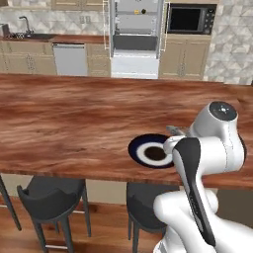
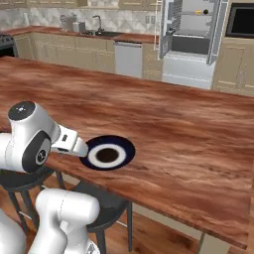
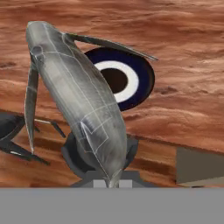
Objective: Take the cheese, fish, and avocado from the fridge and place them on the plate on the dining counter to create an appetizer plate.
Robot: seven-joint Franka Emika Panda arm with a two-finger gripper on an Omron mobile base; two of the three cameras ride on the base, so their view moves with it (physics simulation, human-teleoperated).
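A long grey fish (image 3: 74, 96) stands up from my gripper (image 3: 113, 178), which is shut on its lower end. In the hand view the fish hangs over the near edge of the dining counter (image 1: 74, 113) and partly covers the plate (image 3: 146, 83). The navy plate (image 1: 136, 148) (image 2: 126, 146) lies near the counter's front edge, just beyond my hand (image 2: 74, 144). Far behind the counter the fridge (image 1: 136, 29) (image 2: 191, 30) stands with its doors open. On an upper shelf a small yellow spot, the cheese (image 2: 198, 12), sits beside a dark dot, the avocado (image 2: 205, 11).
Dark stools (image 1: 49, 192) (image 2: 101, 203) stand under the counter's near edge, below my hand. A black microwave (image 1: 190, 19) sits in the beige cabinet right of the fridge. A dishwasher (image 1: 70, 59) and a sink (image 1: 29, 34) line the back wall.
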